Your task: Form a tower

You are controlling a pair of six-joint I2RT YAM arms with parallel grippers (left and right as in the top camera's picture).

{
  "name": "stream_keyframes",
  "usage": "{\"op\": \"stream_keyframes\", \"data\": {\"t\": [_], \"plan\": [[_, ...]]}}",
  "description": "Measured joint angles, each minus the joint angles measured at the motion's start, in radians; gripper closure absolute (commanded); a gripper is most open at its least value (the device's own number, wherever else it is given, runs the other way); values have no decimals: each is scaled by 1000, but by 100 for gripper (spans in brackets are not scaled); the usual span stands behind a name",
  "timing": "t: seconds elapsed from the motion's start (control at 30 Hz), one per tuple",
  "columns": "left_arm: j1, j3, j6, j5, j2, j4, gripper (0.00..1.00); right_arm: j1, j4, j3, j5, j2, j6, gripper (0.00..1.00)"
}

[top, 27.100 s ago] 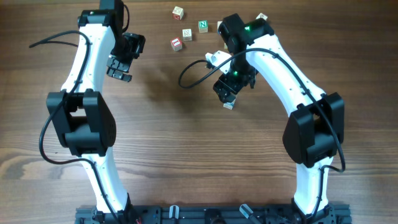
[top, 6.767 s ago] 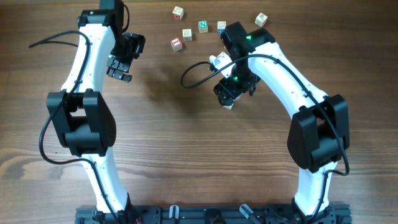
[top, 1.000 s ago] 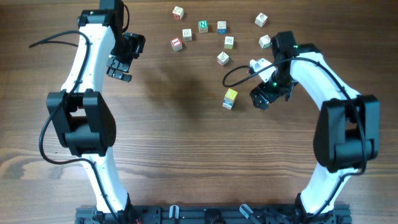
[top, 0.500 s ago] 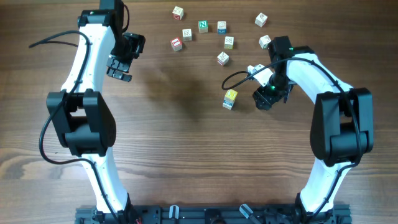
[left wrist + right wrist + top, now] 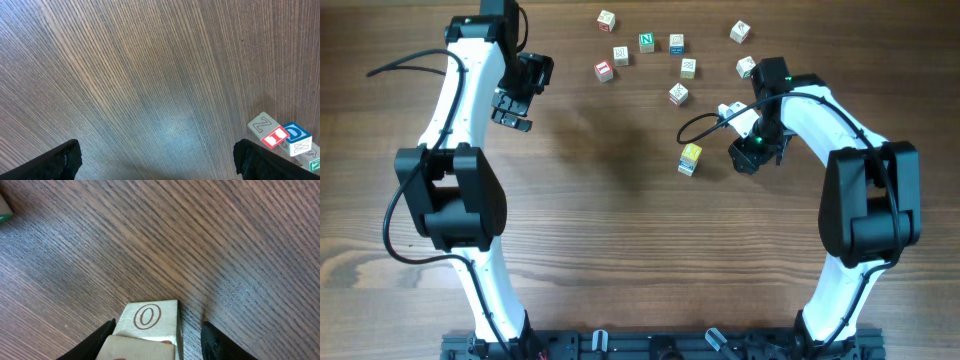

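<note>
Overhead: the tower point(image 5: 690, 158), its cube count unreadable from above, stands on the table point(image 5: 620, 250) with nine loose cubes point(image 5: 678, 94) beyond and the right gripper point(image 5: 748, 160) just beside it, hiding what it straddles. Left wrist: the left gripper point(image 5: 155, 155) gapes wide, with three cubes in the corner, one cut off. Right wrist: parted fingers point(image 5: 214, 342) flank one O cube point(image 5: 147, 316), unclamped.

bg from my seat: counter point(image 5: 620, 250) fills every feed I've got, brown wood, fine grain | light: soft and even, pale sheen on the wood in the left wrist view | near edge: dark rail point(image 5: 660, 345)
</note>
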Motion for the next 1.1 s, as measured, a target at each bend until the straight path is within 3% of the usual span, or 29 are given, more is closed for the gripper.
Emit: {"op": "stream_keyframes", "data": {"t": [0.23,0.4,0.47,0.53,0.63,0.73,0.83,1.1], "plan": [[0,0,0,0,0,0,0,0,14,0,0,0,-4,63],[0,0,0,0,0,0,0,0,14,0,0,0,-3,65],[0,0,0,0,0,0,0,0,14,0,0,0,6,44],[0,0,0,0,0,0,0,0,14,0,3,0,30,36],[0,0,0,0,0,0,0,0,14,0,5,0,40,36],[0,0,0,0,0,0,0,0,14,0,15,0,55,43],[0,0,0,0,0,0,0,0,13,0,45,0,100,62],[0,0,0,0,0,0,0,0,15,0,60,0,175,75]]}}
